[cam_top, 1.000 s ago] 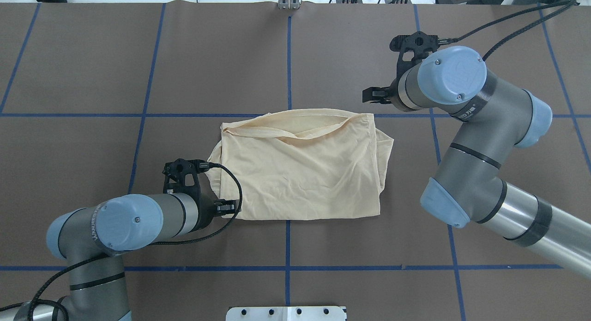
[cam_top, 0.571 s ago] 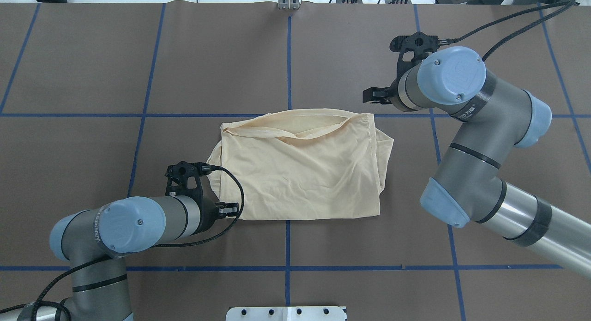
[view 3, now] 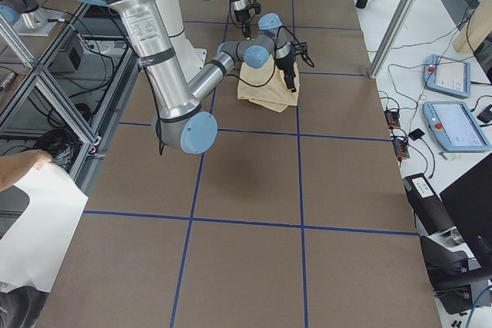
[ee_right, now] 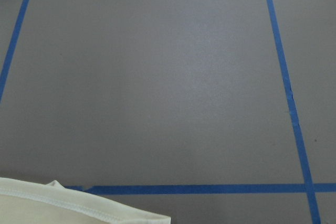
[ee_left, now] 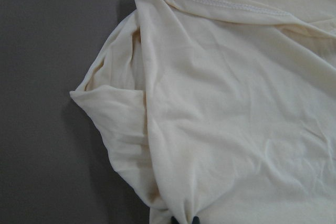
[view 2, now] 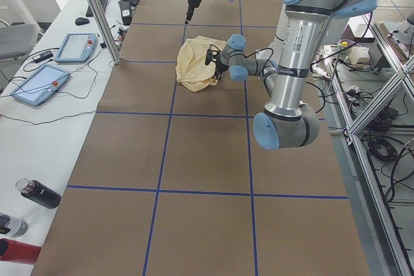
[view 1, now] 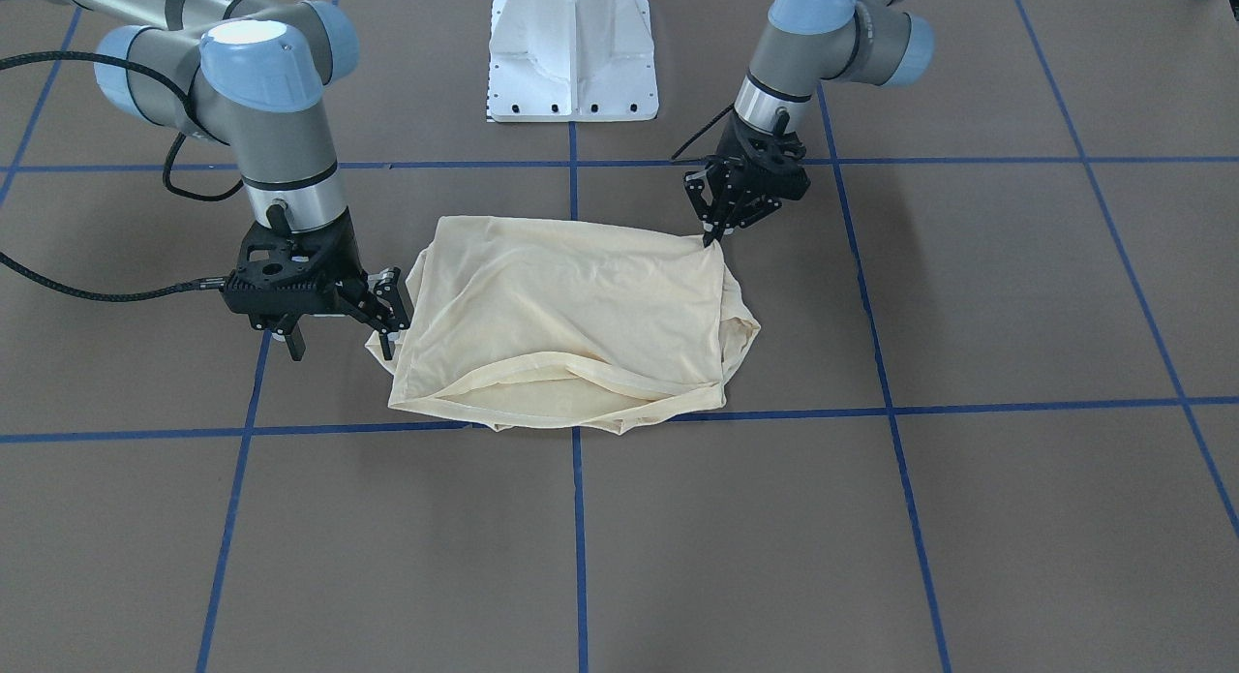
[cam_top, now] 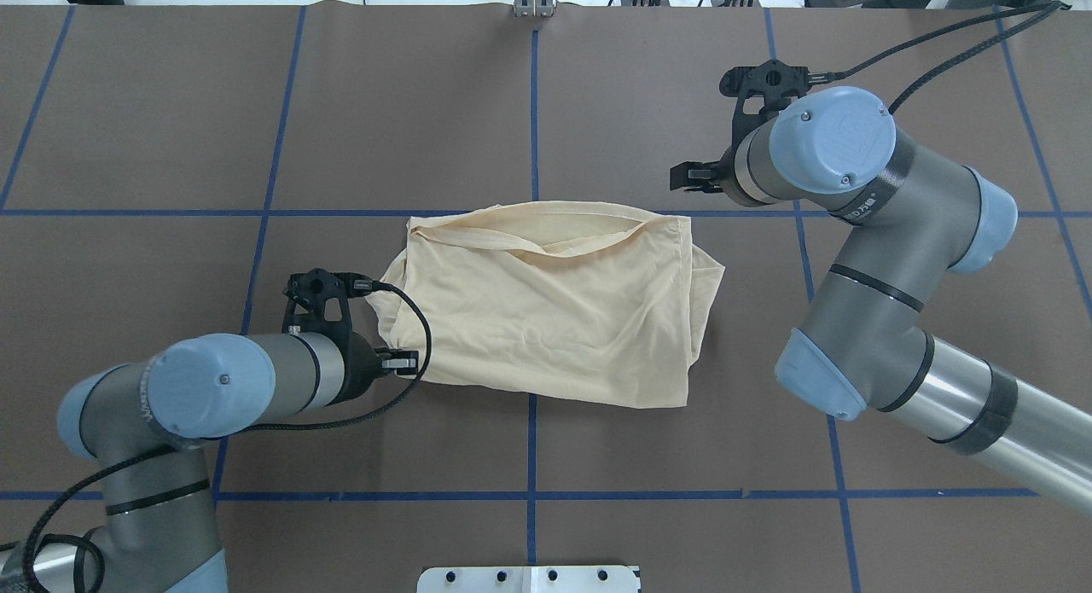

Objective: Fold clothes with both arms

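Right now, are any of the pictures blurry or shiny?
Left wrist view: the shirt looks sharp, stitches show, with a dark shadow beside it. Right wrist view: a pale shine on the table, slightly soft. Overhead view: clear, no glare.

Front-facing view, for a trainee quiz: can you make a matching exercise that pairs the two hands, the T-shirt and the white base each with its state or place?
Things:
1. left hand
2. right hand
3. T-shirt
4. white base

States or places:
A. lying folded over on the brown table
B. open, beside the shirt's edge
C. standing mid-table on the robot's side
D. shut on a shirt corner

Pairs: 1-D, 2-B, 3-A, 4-C
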Tool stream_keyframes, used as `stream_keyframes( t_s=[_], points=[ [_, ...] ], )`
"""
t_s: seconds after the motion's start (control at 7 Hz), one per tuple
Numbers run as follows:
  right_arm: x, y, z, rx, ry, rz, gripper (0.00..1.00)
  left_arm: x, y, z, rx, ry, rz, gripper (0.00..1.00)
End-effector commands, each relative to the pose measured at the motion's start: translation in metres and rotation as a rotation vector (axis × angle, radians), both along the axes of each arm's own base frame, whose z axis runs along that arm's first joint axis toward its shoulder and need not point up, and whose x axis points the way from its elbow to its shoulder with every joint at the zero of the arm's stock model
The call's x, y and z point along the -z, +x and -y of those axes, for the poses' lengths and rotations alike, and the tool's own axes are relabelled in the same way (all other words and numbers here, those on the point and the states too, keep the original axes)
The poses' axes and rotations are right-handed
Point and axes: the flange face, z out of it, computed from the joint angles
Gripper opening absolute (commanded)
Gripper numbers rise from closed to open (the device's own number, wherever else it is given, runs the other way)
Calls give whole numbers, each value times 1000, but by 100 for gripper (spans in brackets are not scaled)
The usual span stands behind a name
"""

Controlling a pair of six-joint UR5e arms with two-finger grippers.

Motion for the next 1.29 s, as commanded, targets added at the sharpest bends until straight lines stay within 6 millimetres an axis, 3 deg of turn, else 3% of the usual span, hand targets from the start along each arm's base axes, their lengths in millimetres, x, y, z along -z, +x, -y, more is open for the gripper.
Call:
stream_keyframes(
  t_s=[0.0,0.14,0.29,0.43,0.57,0.71,0.86,1.0,1.14],
  points=[
    [0,-1,0,0,-3,2,100,-49,-59,90,74,106,171,0],
    [0,-1,0,0,-3,2,100,-71,-86,141,115,128,254,0],
    [1,-2,-1,2,-2,3,100,-71,-87,204,151,158,296,0],
    [1,-2,-1,2,-2,3,100,-79,-68,264,181,139,324,0],
    [2,-3,-1,3,-1,4,100,-77,-55,310,215,159,300,0],
    [3,-4,-2,6,-1,6,100,-77,-50,330,225,162,294,0],
    [8,-7,-3,2,-2,15,100,-78,-61,333,217,172,279,99],
    [21,-10,-2,-1,7,33,100,-68,-85,333,179,269,251,100],
    [39,-18,-1,-43,-25,82,100,-77,-119,320,96,271,205,100]
  ],
)
